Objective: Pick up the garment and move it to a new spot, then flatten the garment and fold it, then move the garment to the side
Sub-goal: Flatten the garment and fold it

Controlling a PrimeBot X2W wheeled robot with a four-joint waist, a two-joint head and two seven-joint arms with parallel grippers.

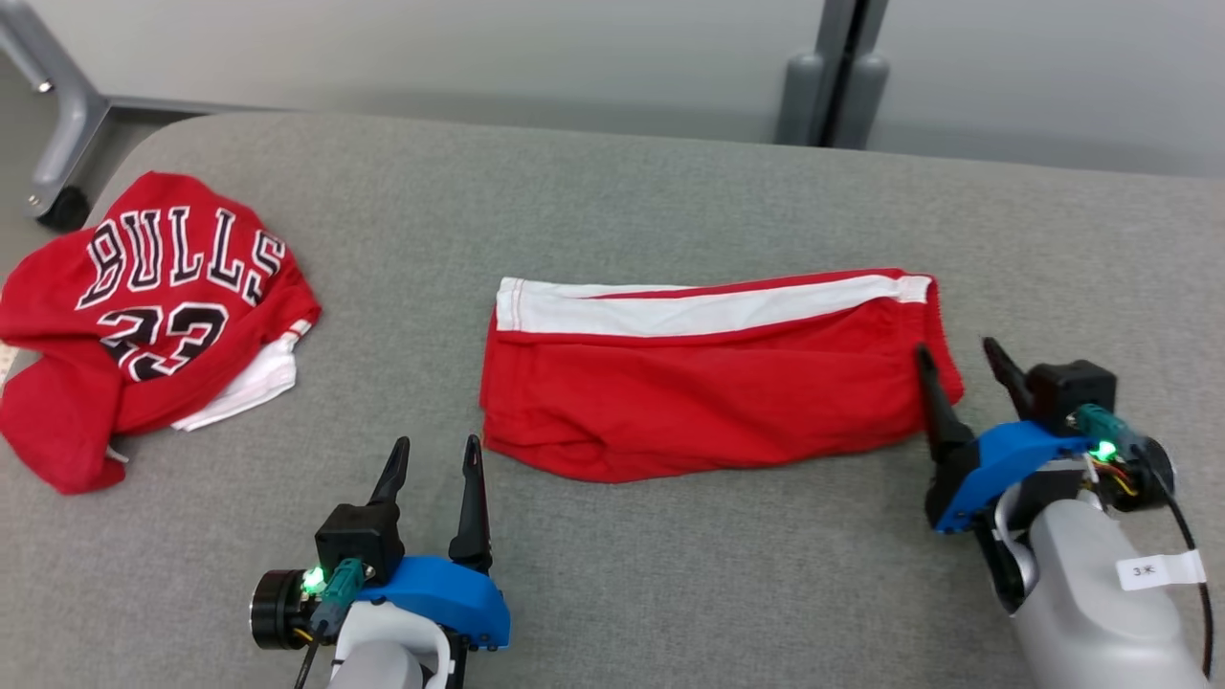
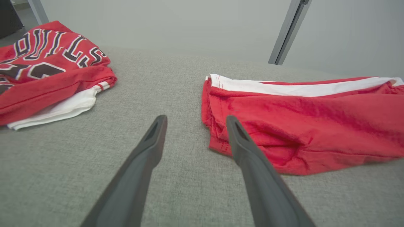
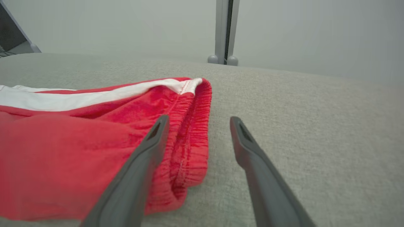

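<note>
The garment (image 1: 708,383) is a pair of red shorts with a white side stripe, folded flat in the middle of the grey padded table (image 1: 612,593). My left gripper (image 1: 435,448) stands open just off the shorts' near left corner, nothing between its fingers. In the left wrist view the left gripper (image 2: 194,121) points at the garment (image 2: 309,126), whose hem lies beside the right finger. My right gripper (image 1: 957,352) is open at the shorts' right end. In the right wrist view the right gripper (image 3: 197,121) straddles the elastic waistband of the garment (image 3: 82,142), fingers apart.
A crumpled red Bulls jersey (image 1: 144,316) lies at the table's left edge, also seen as the jersey (image 2: 47,66) from the left wrist. A grey metal post (image 1: 833,77) stands behind the table and a castor leg (image 1: 57,144) at far left.
</note>
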